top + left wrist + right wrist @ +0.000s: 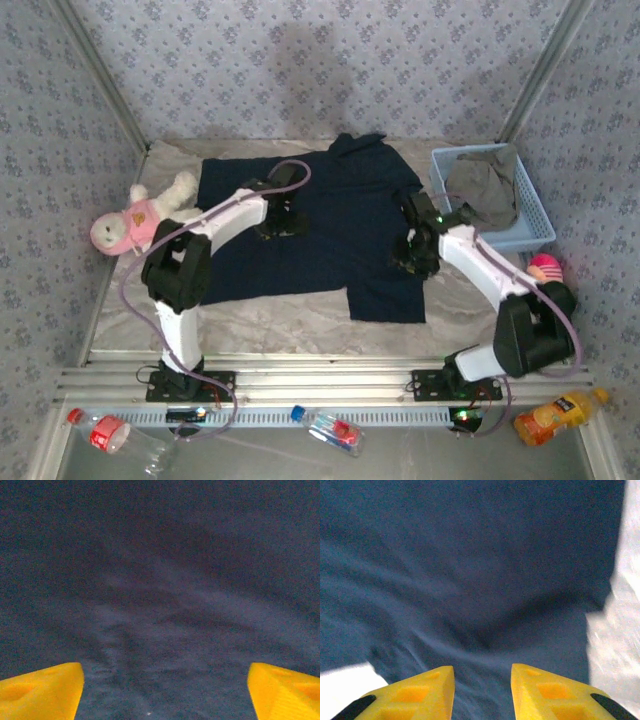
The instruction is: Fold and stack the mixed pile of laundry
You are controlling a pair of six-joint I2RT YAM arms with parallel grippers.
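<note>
Navy fabric, the larger garment (340, 215), lies spread nearly flat across the middle of the desk (270, 318). The smaller olive-grey garment (485, 185) sits crumpled in the light blue basket (537, 232) at the back right. The left gripper (165, 669) hovers over the navy cloth with its jaws wide apart, holding nothing. The right gripper (482, 669) stands near the garment's right edge, jaws partly apart, nothing pinched. Both pieces look light, limp and prone to sagging, so I would pinch them at hem corners or shoulder seams, never mid-panel.
</note>
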